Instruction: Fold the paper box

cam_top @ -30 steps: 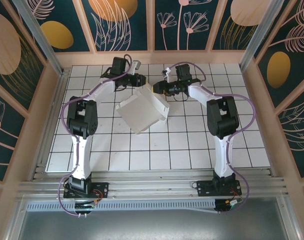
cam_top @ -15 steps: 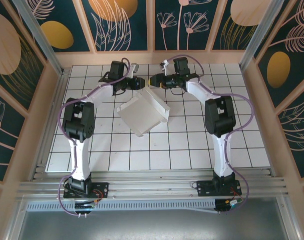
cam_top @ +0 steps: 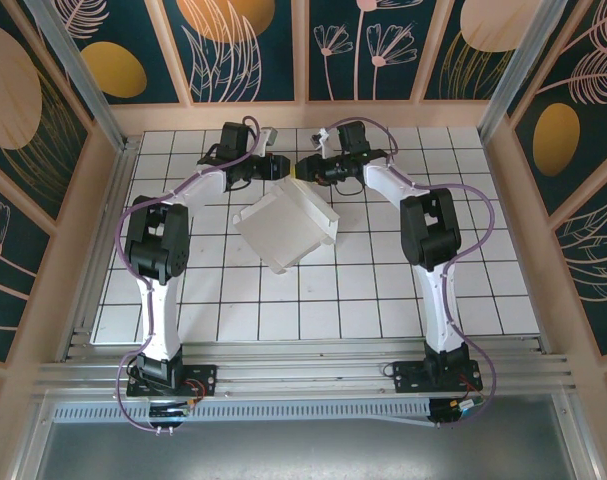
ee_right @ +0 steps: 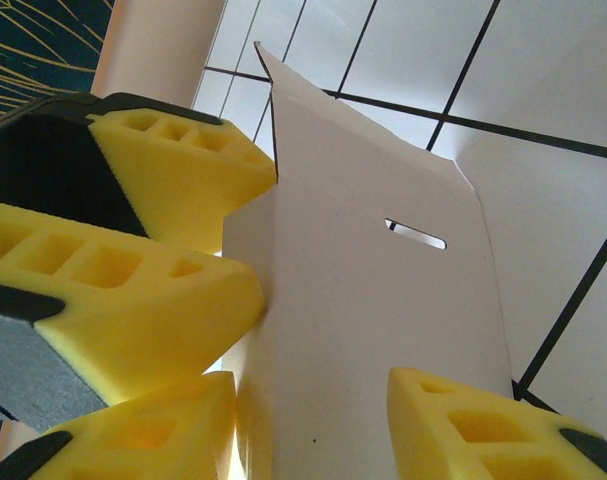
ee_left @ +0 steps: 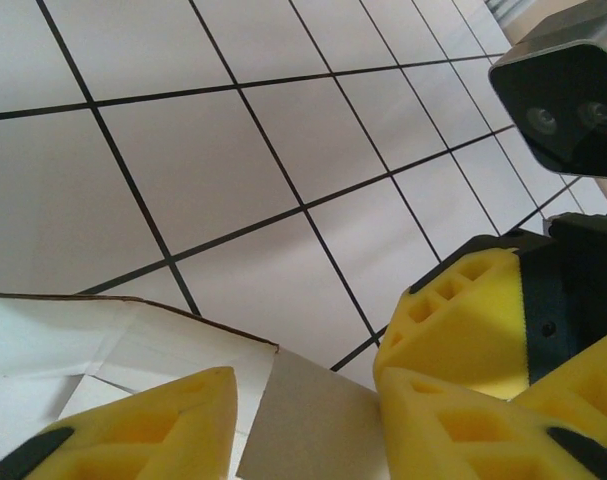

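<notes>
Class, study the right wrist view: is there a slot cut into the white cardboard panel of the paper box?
Yes, the paper box has a small narrow slot cut through its white panel.

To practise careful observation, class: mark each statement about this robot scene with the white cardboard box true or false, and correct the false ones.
1. The white thin-cardboard paper box rests on the white grid-tiled table. True.
2. The left gripper and the right gripper meet at the box's far end. True.
3. The box flap seen from the right wrist has a small slot cut in it. True.
4. The grippers' fingers are blue rubber. False: they are yellow foam.
5. The box carries red printed lettering. False: it is plain white.
</notes>
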Tool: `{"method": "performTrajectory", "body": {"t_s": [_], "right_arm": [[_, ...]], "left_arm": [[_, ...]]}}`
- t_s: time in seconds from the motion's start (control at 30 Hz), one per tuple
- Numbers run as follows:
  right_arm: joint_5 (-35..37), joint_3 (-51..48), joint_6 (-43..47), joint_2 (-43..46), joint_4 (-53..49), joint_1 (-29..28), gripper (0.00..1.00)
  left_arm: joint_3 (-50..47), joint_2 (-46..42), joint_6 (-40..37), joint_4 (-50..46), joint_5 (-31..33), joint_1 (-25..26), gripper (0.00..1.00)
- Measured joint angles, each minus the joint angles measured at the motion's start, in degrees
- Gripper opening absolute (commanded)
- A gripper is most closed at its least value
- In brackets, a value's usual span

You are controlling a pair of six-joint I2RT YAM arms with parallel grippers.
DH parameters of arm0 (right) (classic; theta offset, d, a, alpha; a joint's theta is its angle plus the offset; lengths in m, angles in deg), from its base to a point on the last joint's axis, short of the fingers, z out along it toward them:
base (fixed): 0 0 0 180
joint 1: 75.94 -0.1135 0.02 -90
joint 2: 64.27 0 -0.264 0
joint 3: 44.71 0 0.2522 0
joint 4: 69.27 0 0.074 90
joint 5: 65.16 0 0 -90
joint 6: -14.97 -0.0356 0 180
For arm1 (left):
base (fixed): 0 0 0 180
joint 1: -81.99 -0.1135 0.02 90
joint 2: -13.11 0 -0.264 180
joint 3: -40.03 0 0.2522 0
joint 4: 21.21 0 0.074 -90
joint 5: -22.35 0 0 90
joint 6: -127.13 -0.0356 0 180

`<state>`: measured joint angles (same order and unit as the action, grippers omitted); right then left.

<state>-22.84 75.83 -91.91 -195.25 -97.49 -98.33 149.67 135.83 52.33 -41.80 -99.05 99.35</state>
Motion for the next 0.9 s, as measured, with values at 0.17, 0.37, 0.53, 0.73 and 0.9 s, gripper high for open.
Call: {"method": "performTrajectory", "body": {"t_s": [0.17,0.37,0.53,0.73,0.9], "right_arm": [[-0.2,0.0,0.0,0.0,0.0,0.0,0.43],[-0.2,0.0,0.0,0.0,0.0,-0.1,0.44],[-0.2,0.0,0.0,0.0,0.0,-0.1,0.44],[-0.2,0.0,0.0,0.0,0.0,-0.1,0.44],[-0.2,0.0,0.0,0.0,0.0,-0.1,0.44]], "left_arm": [[-2.2,-1.9,-0.4,0.4,4.5,0.0,0.59],[-10.0,-10.9,-0.9,2.9,11.5,0.0,0.62],[-20.7,-19.0,0.0,9.3,16.5,-1.6,0.64],[-25.1,-14.9,1.1,11.9,14.0,-4.9,0.67],[-24.2,-5.9,1.9,12.9,6.8,-4.7,0.65]]}}
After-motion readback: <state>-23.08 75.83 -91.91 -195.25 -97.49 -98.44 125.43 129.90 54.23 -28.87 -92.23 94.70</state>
